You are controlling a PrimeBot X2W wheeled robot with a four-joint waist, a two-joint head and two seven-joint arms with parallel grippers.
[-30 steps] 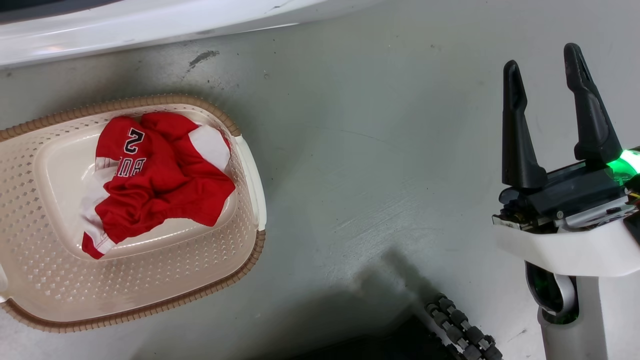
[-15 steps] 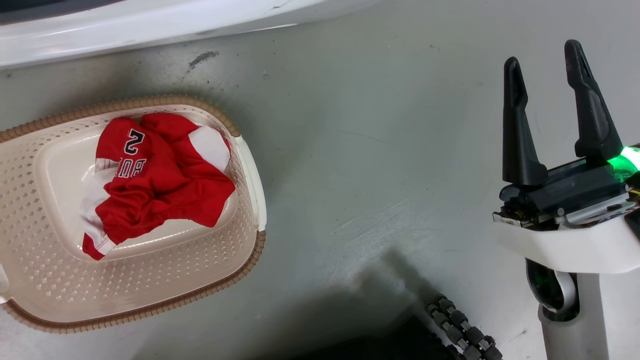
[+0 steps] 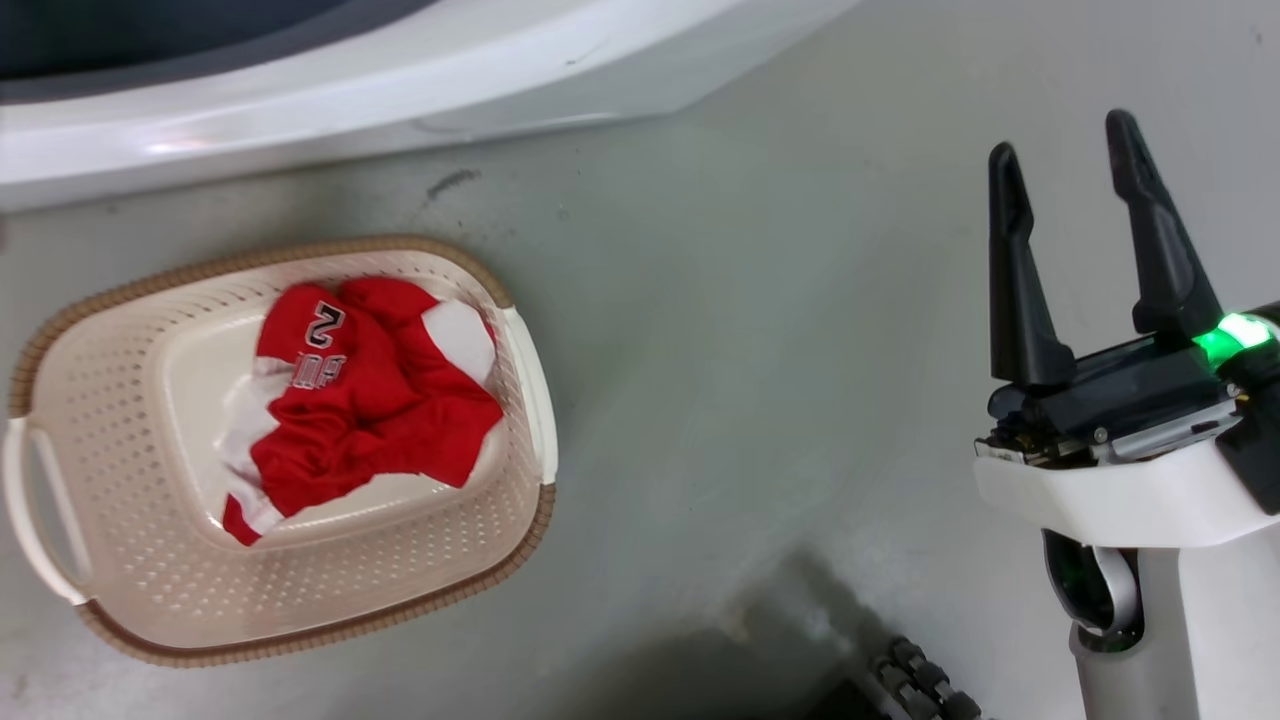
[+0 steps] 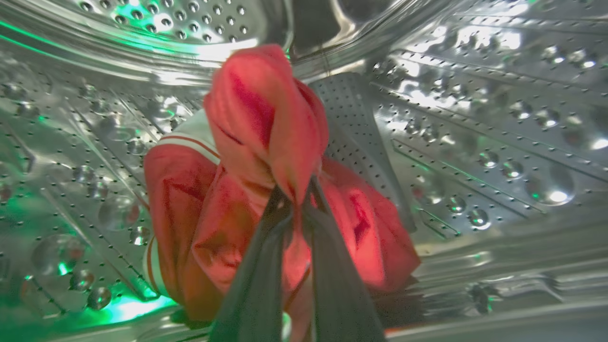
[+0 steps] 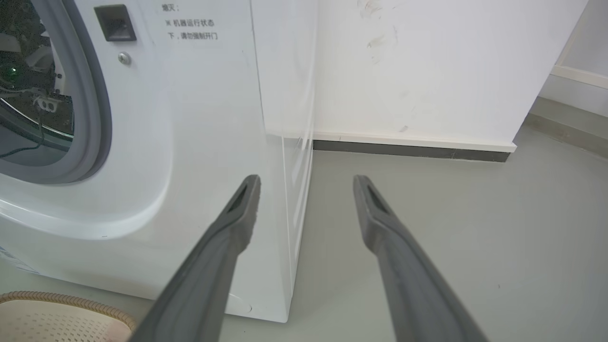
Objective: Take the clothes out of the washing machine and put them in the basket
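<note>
Steel drum [image 4: 475, 118] behind left pincer [image 4: 297, 199] tight on red garment [image 4: 256, 109]; right pincer [image 3: 1062, 135] agape above grey floor [image 3: 750, 350].

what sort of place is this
Likely a laundry corner in a plain room: a white front-loading washing machine stands by a bare white wall, and a basket holding red clothes sits on the grey floor.

Head overlooks basket [image 3: 140, 590], shared with right wrist; left inside washing machine [image 4: 475, 118].
</note>
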